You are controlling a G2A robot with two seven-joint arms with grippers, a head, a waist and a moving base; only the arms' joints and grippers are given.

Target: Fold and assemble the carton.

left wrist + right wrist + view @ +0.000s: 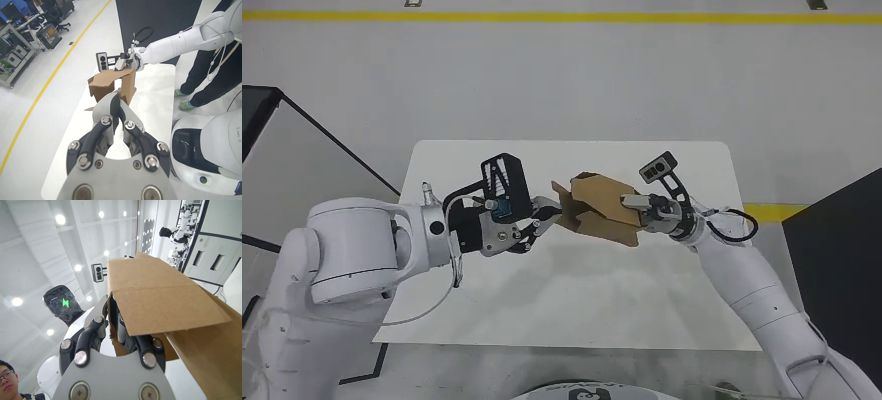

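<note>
While carton [600, 205] is held over table [542, 300], left gripper [119, 100] pinching one end, right gripper [112, 317] the other

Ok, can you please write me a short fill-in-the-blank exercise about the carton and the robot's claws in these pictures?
1. The carton is made of brown ____.
2. ____ claws are shut on it: the left claw on one end and the right claw on the other.
3. The table under it is ____ in colour.

Missing words: cardboard; Two; white.
</note>
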